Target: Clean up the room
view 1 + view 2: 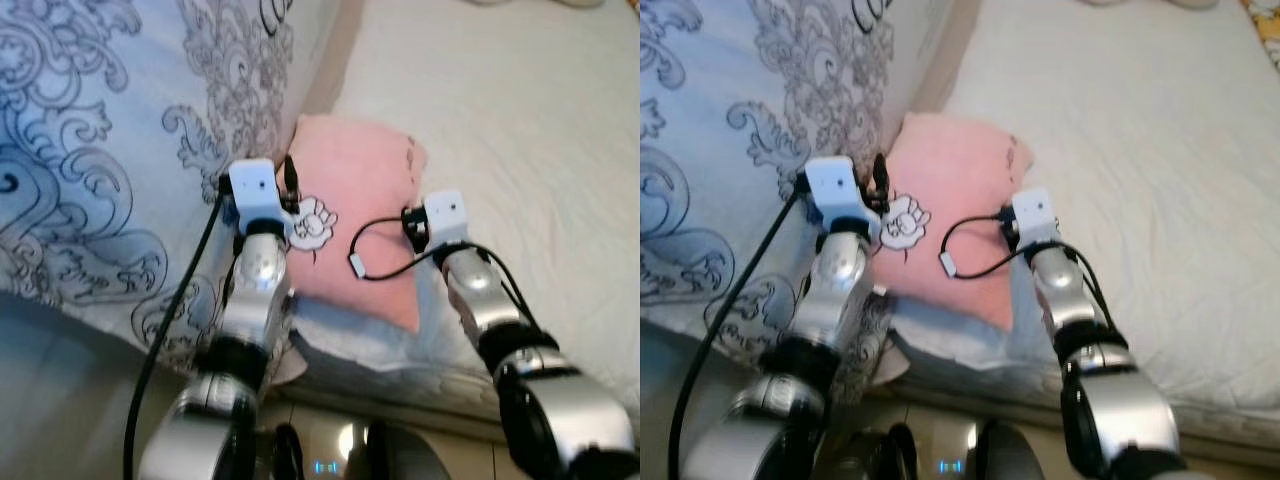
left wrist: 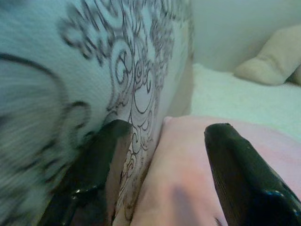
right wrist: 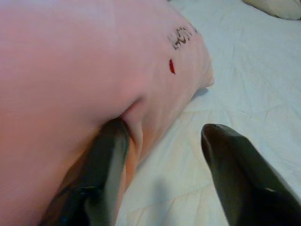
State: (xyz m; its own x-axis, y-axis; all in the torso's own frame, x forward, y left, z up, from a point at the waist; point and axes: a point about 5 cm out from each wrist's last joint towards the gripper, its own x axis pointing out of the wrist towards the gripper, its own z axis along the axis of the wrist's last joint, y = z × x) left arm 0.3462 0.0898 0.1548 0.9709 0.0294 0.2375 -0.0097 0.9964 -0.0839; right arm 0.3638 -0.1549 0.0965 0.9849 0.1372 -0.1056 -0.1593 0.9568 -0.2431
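Soft pink fabric pillow (image 1: 360,215) on white bed (image 1: 520,130), light, squishy. Left pincer (image 2: 162,174) and right pincer (image 3: 160,174) open, straddling opposite edges, probably not squeezing yet.

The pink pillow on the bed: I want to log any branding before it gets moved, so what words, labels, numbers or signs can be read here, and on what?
Pink pillow, dark lettering near its far corner: too blurred to read.
Same pillow, small red mark below that lettering: a mark, not readable text.
Same pillow, white cartoon print beside the left gripper: a picture, no words.
Patterned duvet: swirl ornament, no text.
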